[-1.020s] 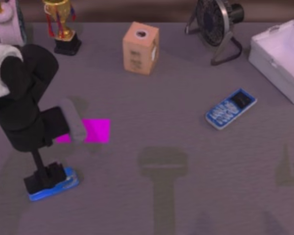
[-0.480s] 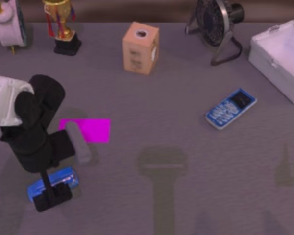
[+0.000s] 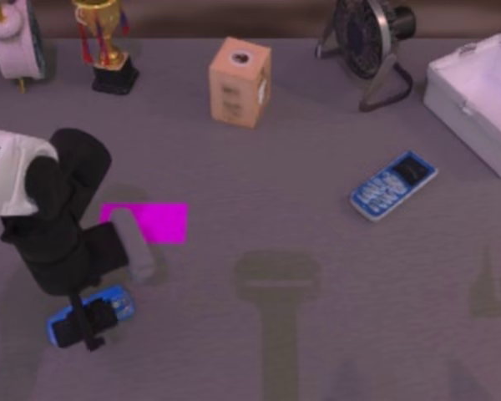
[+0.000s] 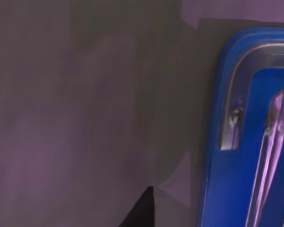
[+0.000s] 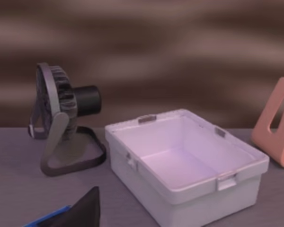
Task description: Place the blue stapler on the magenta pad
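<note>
The table (image 3: 301, 175) was the biggest thing, grey and wide. On it at the far right sat a white box (image 3: 476, 96) with nothing in it, and near it a dark fan (image 3: 369, 42). In the middle at the back stood a tan carton (image 3: 240, 81), and at the back left were a gold trophy (image 3: 104, 38) and a pale clock (image 3: 12, 38). The left arm (image 3: 54, 209) was big and black and reached down over the near left part of the table. The right arm was not seen from above; its wrist camera looked at the white box and fan, so it seemed parked. A blue-and-white phone (image 3: 392, 185) lay well to the right. The magenta pad (image 3: 154, 223) lay flat on the left side, partly under the arm. The blue stapler (image 3: 108, 307) lay on the table near the pad but apart from it, closer to the front. The left gripper (image 3: 85, 322) was right over the stapler's middle, but I could not tell if its fingers were wide or closed on it. The left wrist camera showed the stapler very close, with its shiny strip. I think the stapler is small, light and hard, and smooth, so it could slip. A good hold would be across its long sides, near the middle.
</note>
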Robot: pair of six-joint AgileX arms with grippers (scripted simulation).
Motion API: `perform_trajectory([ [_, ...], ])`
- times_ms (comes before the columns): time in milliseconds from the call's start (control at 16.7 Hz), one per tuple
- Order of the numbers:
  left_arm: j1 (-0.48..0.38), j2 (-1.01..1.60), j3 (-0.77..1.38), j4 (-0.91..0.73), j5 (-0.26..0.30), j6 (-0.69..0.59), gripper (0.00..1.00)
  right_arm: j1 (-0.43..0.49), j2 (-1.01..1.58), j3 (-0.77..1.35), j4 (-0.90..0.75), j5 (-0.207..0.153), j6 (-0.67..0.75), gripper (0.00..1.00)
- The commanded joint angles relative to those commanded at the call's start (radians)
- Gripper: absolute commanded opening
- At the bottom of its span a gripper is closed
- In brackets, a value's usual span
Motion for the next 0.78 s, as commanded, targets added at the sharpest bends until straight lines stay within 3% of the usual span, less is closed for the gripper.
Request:
perform_trajectory([
  [360, 0.000, 0.000, 0.000, 0.000, 0.000, 0.000, 0.02, 0.000, 0.000, 0.000, 0.000, 0.000, 0.000, 1.00],
  [780, 0.000, 0.000, 0.000, 0.000, 0.000, 0.000, 0.00, 0.000, 0.000, 0.000, 0.000, 0.000, 0.000, 1.00],
])
